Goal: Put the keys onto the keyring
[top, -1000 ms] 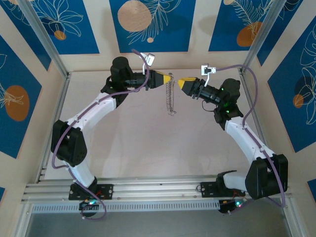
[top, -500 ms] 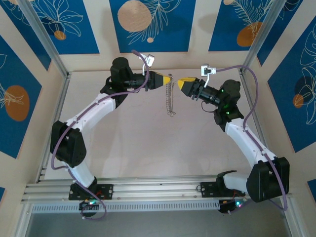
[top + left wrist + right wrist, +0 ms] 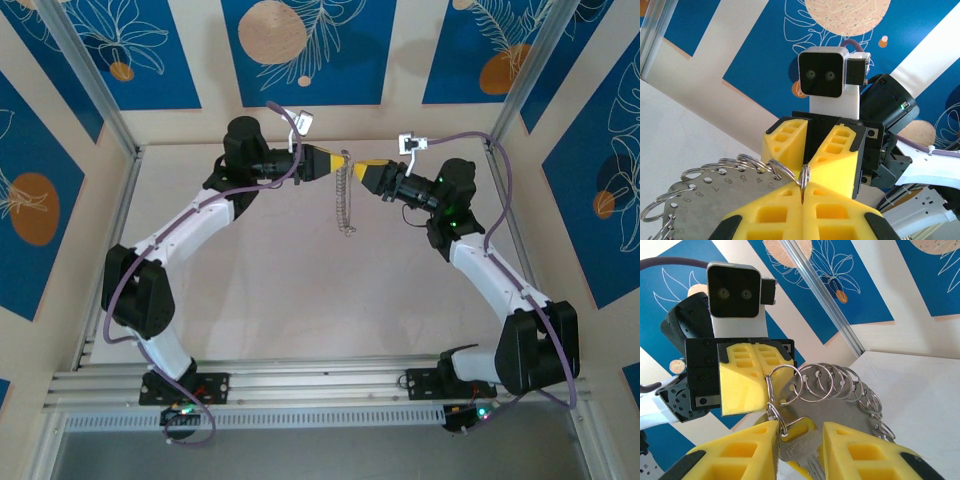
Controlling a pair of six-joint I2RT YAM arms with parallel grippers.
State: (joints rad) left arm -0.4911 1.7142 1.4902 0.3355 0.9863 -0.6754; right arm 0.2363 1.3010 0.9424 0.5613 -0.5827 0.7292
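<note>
Up at the far end of the pale table (image 3: 270,300), the two arms meet nose to nose, raised off the surface. The left gripper (image 3: 343,159), with yellow ribbed fingers, is clamped tight, pad against pad, on one small split ring of the keyring (image 3: 345,200). This is a flat grey metal tag stamped with numbers and edged with a row of thin wire rings. Seen from above, the keyring hangs straight down from that pinch as a narrow strip, in the air between the two yellow noses.

The right gripper (image 3: 360,165) faces the left one, its tips just beside the other's. In its own wrist view its jaws stand partly apart. The head of a small pale metal key (image 3: 799,445) sits in the gap between them, blade pointing back toward the camera. The head lies against a wire ring at the near edge of the keyring, but I can't make out whether it is threaded onto it. Nor can I tell whether the yellow pads actually press on the key or merely flank it.

Blue and cream wall panels (image 3: 310,50), drawn with white leaves and orange discs, stand behind the arms.
</note>
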